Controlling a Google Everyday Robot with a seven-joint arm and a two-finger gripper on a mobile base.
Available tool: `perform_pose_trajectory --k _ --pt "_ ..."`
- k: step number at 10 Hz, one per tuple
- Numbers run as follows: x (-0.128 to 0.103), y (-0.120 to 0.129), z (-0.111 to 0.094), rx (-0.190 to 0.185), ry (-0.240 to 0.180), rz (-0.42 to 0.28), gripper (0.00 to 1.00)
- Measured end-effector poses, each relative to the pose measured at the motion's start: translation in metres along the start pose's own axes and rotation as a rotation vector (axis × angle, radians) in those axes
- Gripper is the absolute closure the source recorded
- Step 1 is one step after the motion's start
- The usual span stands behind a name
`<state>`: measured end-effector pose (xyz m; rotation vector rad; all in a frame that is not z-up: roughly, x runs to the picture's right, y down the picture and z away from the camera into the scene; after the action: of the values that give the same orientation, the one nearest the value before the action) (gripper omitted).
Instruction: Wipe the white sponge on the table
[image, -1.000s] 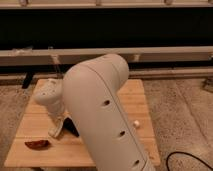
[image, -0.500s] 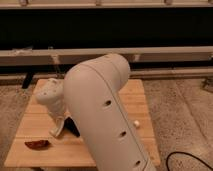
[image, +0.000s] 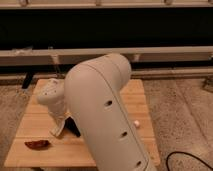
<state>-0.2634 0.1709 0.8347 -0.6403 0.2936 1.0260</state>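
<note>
The light wooden table (image: 142, 102) fills the middle of the camera view. My big white arm crosses it from the lower right. My gripper (image: 60, 129) points down at the table's left half, its tip a little above the surface. A pale piece (image: 56, 132) shows at that tip and may be the white sponge; I cannot tell it apart from the gripper. A dark part (image: 74, 128) shows right beside it.
A dark reddish-brown object (image: 37, 144) lies near the table's front left corner. A tiny white bit (image: 136, 123) shows at the arm's right edge. Behind the table runs a long pale rail (image: 170, 52). A black cable (image: 187, 159) lies on the speckled floor.
The gripper and wrist have edged slightly to the right over the table's left half. The reddish-brown object has stayed in place.
</note>
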Motion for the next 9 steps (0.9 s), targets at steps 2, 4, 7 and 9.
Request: perform_pose_trajectory --k 2,4,7,9 --pt "0.0002 -0.0027 -0.0004 0.004 -0.002 0.001 1.00" --pt "0.0003 -0.0046 -0.0008 0.005 -0.006 0.004 1.00" --pt "-0.0013 -0.0054 -0.0017 0.006 -0.009 -0.001 0.84" --pt "-0.0023 -0.0070 -0.0020 0.009 -0.011 -0.001 0.78"
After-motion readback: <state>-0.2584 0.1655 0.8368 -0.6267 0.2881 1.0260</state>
